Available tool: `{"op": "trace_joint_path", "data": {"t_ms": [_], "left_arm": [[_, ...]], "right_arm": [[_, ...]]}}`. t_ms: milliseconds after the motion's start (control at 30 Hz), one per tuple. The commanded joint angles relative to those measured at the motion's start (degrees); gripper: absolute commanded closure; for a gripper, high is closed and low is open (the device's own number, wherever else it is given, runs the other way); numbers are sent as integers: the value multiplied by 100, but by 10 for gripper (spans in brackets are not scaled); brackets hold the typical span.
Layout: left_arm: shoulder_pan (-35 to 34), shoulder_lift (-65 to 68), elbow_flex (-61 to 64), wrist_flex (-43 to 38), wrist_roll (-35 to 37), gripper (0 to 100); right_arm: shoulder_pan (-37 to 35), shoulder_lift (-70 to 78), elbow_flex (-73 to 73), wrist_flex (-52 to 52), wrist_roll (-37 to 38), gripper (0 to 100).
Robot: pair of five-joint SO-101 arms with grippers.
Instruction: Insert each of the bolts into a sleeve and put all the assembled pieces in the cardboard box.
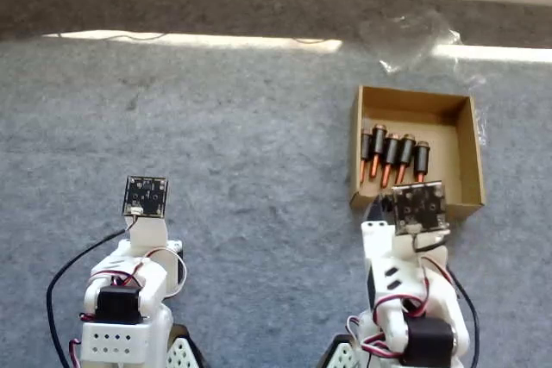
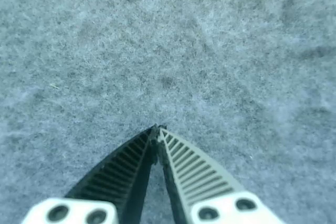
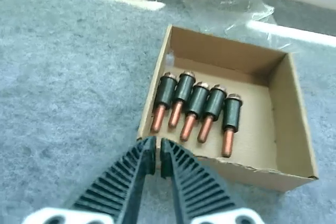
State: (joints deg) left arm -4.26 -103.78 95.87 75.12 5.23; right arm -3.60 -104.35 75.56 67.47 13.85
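The cardboard box (image 1: 466, 118) (image 3: 294, 119) sits on the grey felt at the right. Inside it lie several assembled pieces (image 1: 392, 154) (image 3: 197, 106) side by side, each a copper bolt through a black sleeve. My right gripper (image 3: 157, 148) hovers at the box's near left corner, shut and holding nothing; the right arm (image 1: 410, 213) stands just in front of the box. My left gripper (image 2: 157, 129) is shut over bare felt, with the left arm (image 1: 145, 200) at the near left of the table.
A crumpled clear plastic bag (image 1: 414, 36) (image 3: 226, 9) lies beyond the box near the table's far edge. Grey felt (image 1: 241, 152) spreads wide between the two arms and toward the far left.
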Motion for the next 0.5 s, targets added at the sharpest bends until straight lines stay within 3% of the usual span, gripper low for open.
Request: {"op": "trace_joint_path", "data": {"t_ms": [0,133,467], "left_arm": [[-163,-48,127,35,62,995],[-514,-48,127,35,53,995],[-514,-48,127,44,53,995]], "right_arm": [[-382,-48,365,-251,70,992],[-462,-57,840,-242,35,992],[-444,-57,2211,-585,9,993]]}}
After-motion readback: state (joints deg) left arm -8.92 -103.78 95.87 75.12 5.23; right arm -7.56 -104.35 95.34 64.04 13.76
